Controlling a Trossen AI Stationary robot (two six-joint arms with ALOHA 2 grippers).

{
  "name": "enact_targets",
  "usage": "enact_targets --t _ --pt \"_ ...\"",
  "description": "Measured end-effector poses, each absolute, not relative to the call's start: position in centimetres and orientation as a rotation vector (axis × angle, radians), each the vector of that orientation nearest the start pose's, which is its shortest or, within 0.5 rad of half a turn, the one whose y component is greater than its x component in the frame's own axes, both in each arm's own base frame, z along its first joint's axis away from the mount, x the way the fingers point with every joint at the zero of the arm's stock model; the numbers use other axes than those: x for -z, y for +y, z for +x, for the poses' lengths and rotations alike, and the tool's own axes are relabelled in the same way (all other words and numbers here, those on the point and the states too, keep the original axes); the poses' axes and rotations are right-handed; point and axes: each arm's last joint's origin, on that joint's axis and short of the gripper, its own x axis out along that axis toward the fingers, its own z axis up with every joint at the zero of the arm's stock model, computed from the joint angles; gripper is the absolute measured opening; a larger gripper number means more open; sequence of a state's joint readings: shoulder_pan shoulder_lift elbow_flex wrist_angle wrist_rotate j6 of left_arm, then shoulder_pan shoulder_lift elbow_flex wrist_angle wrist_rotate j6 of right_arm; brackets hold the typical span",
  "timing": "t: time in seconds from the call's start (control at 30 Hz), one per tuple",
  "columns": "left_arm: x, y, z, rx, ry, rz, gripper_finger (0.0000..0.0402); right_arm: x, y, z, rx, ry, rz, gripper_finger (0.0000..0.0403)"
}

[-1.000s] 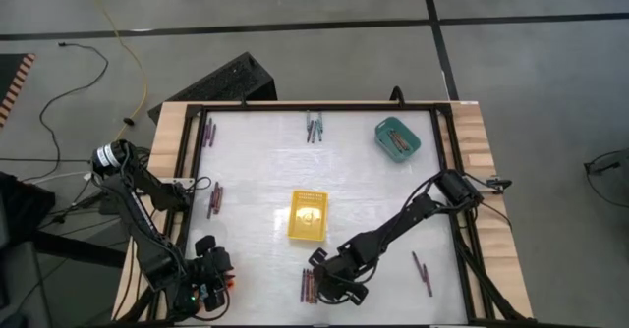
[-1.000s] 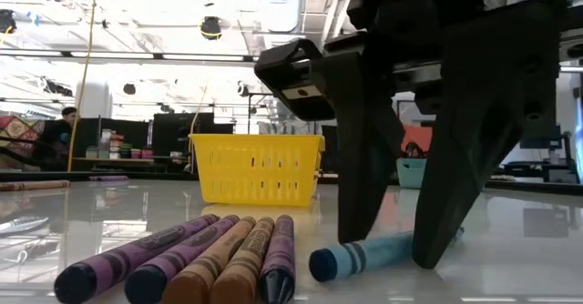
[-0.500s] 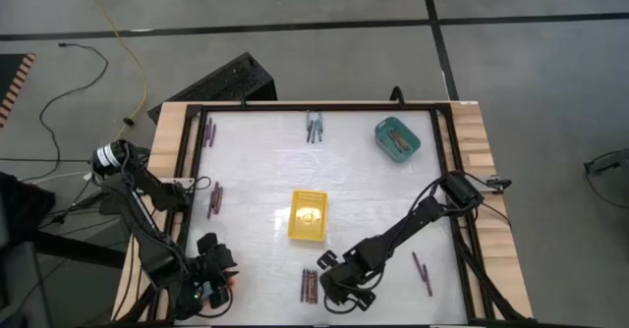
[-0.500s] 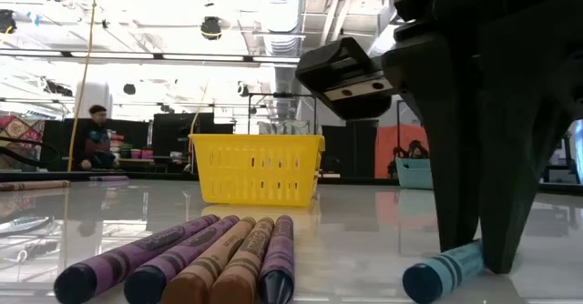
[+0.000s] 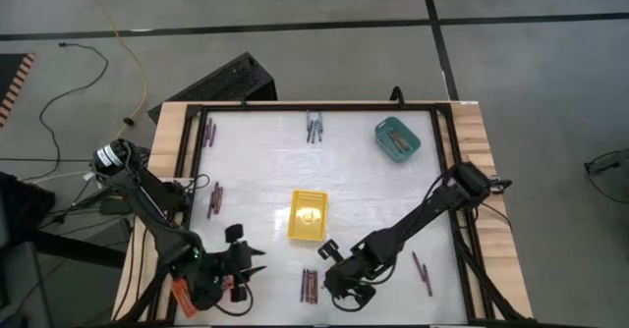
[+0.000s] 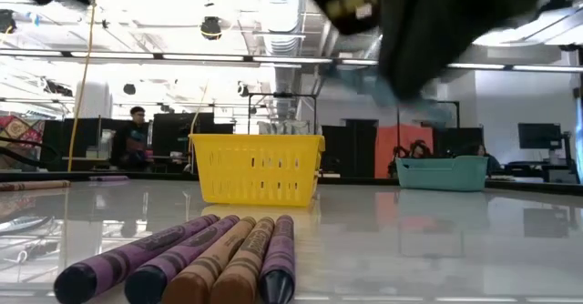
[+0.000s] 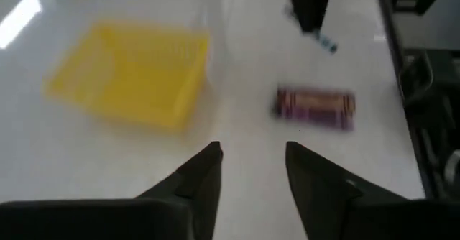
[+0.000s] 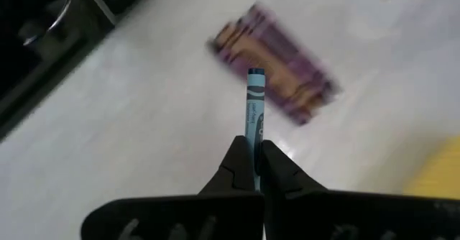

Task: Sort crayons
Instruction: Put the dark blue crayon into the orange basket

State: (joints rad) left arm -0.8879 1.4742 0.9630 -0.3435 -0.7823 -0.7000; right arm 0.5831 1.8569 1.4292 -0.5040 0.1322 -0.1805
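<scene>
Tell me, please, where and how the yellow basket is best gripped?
Probably by one wall of the yellow basket: it sits upright with its open top facing up, so a gripper could come down from above and close over the rim. The left gripper, open, already faces it.

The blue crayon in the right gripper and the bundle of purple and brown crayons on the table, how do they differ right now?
The blue crayon is single, pinched in the shut right gripper and lifted off the table. The purple and brown crayons are a group of five, lying side by side on the table, untouched. They differ in colour too: blue against purples and browns. All are paper-wrapped sticks of like size.
</scene>
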Motion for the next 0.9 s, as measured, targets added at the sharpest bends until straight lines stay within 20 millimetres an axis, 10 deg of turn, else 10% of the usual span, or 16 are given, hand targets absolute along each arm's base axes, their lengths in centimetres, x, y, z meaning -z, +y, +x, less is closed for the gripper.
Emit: enact_targets --t 0.5,0.9 --pt "-28.2 -22.8 22.9 0.020 0.127 0.427 0.0175 -35.5 19.9 29.6 -0.372 0.333 -0.460 0.0000" --pt "-30.3 -21.3 25.1 0.110 -0.068 0.453 0.0138 -37.4 19.6 30.3 -0.389 0.141 -0.434 0.0000"
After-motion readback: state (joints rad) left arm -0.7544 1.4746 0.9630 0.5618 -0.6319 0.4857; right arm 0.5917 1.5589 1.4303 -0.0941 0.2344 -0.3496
